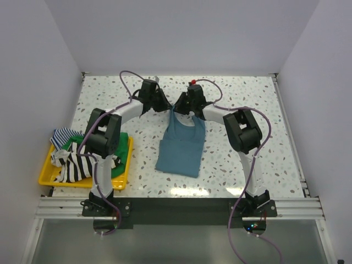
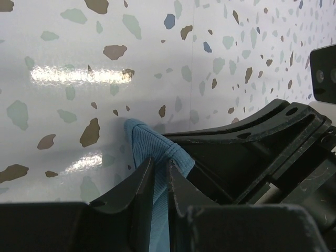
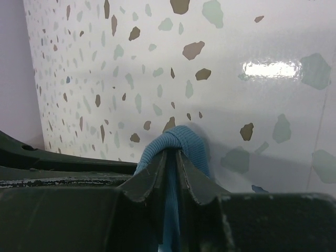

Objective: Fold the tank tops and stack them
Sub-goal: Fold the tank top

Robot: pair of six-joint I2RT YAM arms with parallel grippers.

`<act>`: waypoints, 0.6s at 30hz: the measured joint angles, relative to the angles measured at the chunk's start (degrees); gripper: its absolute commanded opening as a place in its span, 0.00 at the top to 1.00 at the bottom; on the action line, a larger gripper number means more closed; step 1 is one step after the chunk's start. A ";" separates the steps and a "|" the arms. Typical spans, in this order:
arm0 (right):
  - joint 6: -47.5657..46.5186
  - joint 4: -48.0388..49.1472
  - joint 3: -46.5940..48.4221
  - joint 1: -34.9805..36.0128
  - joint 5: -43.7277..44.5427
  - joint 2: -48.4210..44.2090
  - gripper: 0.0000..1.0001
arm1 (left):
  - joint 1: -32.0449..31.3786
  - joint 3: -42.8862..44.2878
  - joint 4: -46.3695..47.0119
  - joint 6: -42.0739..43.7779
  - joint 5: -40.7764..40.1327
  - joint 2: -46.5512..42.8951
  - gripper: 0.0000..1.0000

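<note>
A teal-blue tank top [image 1: 180, 145] lies on the table's middle, its hem toward the front and its straps raised at the far end. My left gripper [image 1: 163, 105] is shut on the left strap, whose ribbed blue cloth [image 2: 157, 157] is pinched between the fingers. My right gripper [image 1: 181, 108] is shut on the same strap, whose cloth [image 3: 181, 139] loops over the fingertips. Both grippers are close together above the top's neck end. A black-and-white striped tank top [image 1: 74, 164], a green one [image 1: 122, 144] and a thin blue-striped one [image 1: 61, 133] lie heaped in a yellow tray [image 1: 125, 171].
The yellow tray stands at the front left beside the left arm's base. The speckled table [image 1: 247, 104] is bounded by white walls at the back and sides. A rail runs along the right table edge [image 1: 289, 132].
</note>
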 measured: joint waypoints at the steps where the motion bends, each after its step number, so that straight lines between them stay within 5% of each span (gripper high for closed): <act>1: -0.02 -0.11 0.00 -0.02 0.04 0.00 0.81 | 0.00 0.00 0.00 0.00 -0.04 0.00 0.80; 18: 0.98 -3.41 0.02 -2.99 1.92 -0.02 0.76 | -0.48 0.13 0.42 -0.07 0.11 3.48 0.80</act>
